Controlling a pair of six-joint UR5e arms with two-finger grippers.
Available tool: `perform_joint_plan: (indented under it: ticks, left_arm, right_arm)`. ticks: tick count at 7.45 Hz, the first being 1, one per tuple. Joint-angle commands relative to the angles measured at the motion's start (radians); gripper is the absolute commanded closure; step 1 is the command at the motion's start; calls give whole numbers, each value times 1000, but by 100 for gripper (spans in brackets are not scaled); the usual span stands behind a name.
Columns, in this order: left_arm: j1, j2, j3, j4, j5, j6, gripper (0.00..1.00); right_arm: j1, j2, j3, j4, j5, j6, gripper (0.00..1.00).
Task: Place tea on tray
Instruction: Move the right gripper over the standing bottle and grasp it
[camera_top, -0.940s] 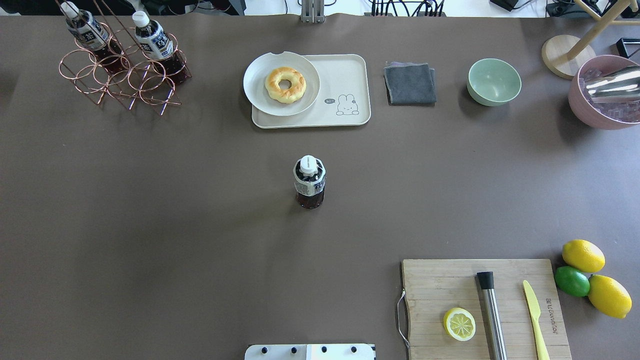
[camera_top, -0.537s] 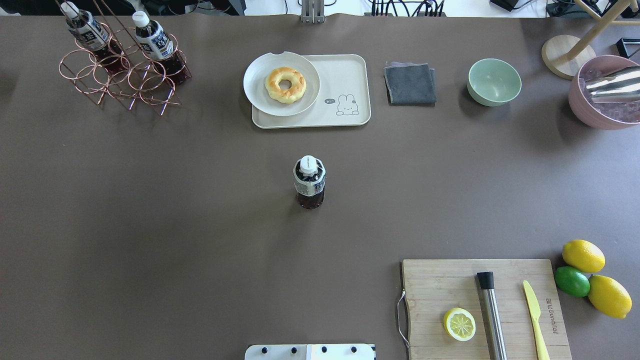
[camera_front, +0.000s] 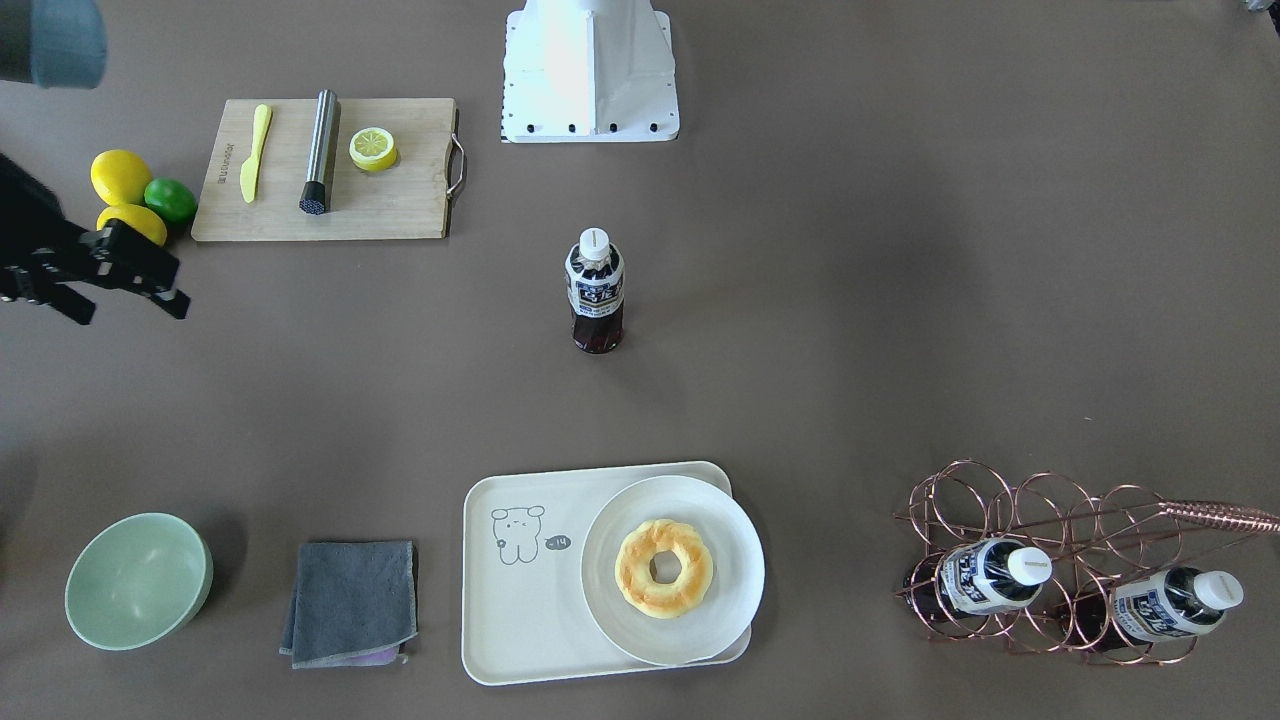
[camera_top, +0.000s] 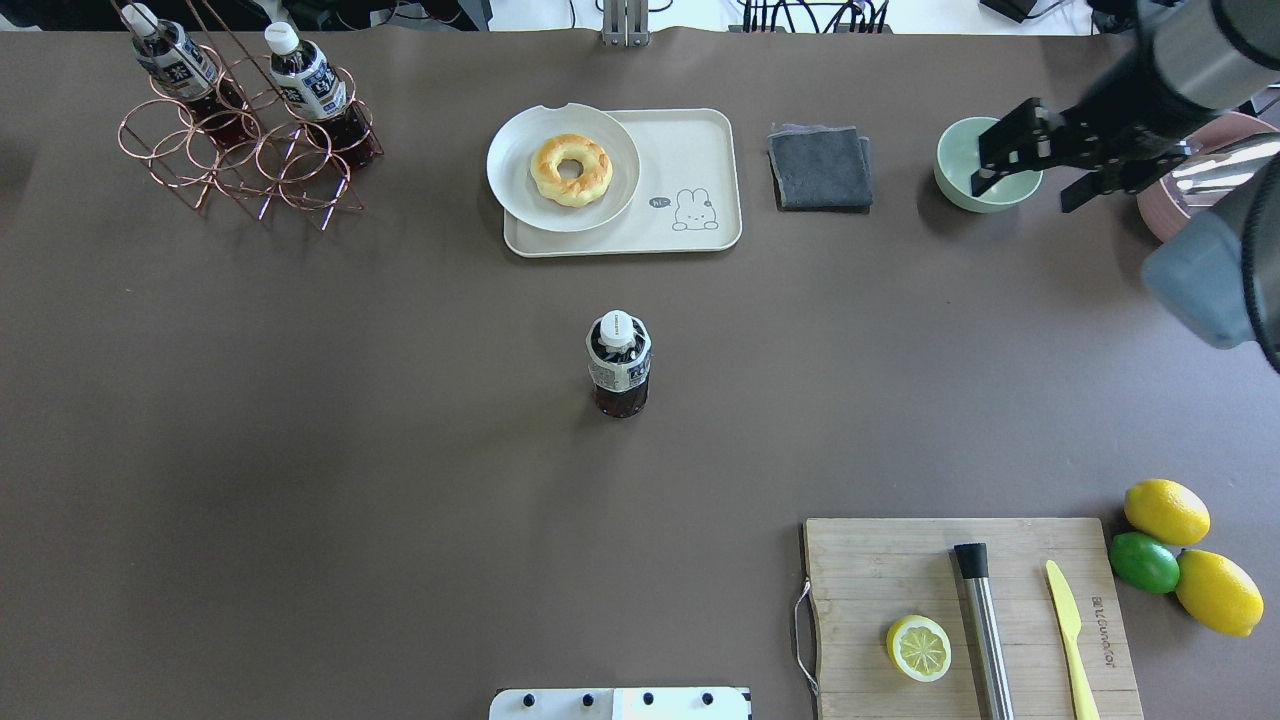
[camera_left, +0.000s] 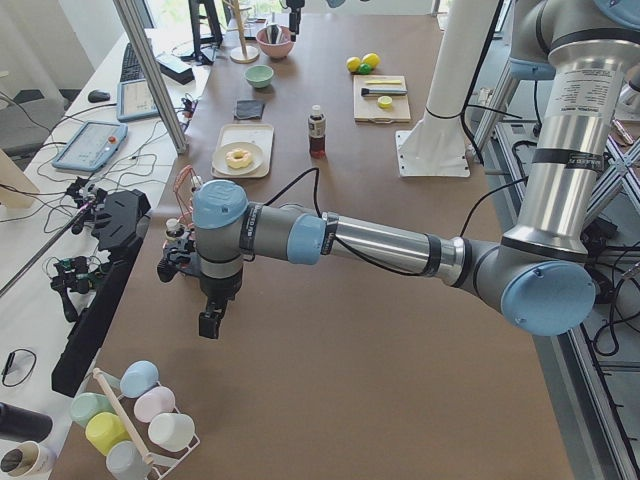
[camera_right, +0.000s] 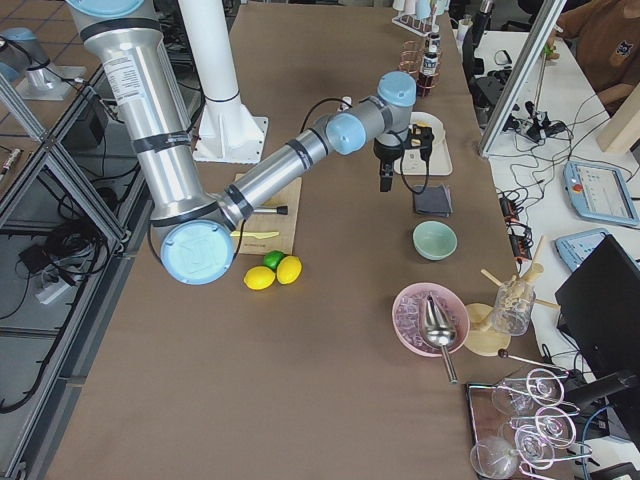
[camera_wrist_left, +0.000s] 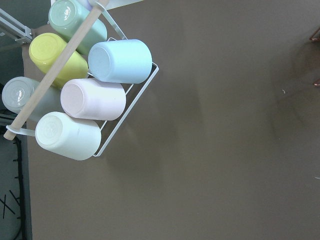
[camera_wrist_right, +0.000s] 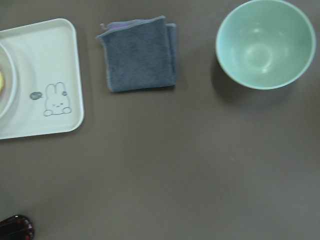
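Tea bottle (camera_top: 618, 362) stood upright at the middle of the tabletop (camera_top: 300, 400), well apart from the bear tray (camera_top: 700, 150), and I judged it light, stiff yet slick, best taken around its labelled body, while the right tool (camera_top: 1020, 198) hung wide open and empty; the left tool (camera_left: 210, 322) was spread wide and empty too.

A round white plate (camera_top: 515, 185) carries a ring doughnut (camera_top: 570, 193); a folded grey cloth (camera_top: 820, 166) lies beside a green bowl (camera_front: 138, 580); the wooden board (camera_top: 880, 570) holds a half lemon (camera_top: 918, 648), a steel rod (camera_top: 985, 630) and a yellow knife (camera_top: 1070, 630); a copper wire rack (camera_top: 240, 150) stands on the surface (camera_top: 300, 450).
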Motion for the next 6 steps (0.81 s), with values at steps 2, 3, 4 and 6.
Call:
perform_joint_plan:
  ticks: [2,3,4,6]
  left_arm:
    - [-13,8,0,-2,-7,2,2]
    - [-13,9,1,-1,-7,2,2]
    - [-15,9,1,-1,-7,2,2]
    - [-15,11,6,1,-27,2,2]
  right_arm:
    - [-248,248,19,-4,-132,287,0]
    - [-300,319,21,-44,-179,351,0]
    - [-354,412,22,-193,-237,358,0]
    - [-470,488,19,-302,-377,348,0]
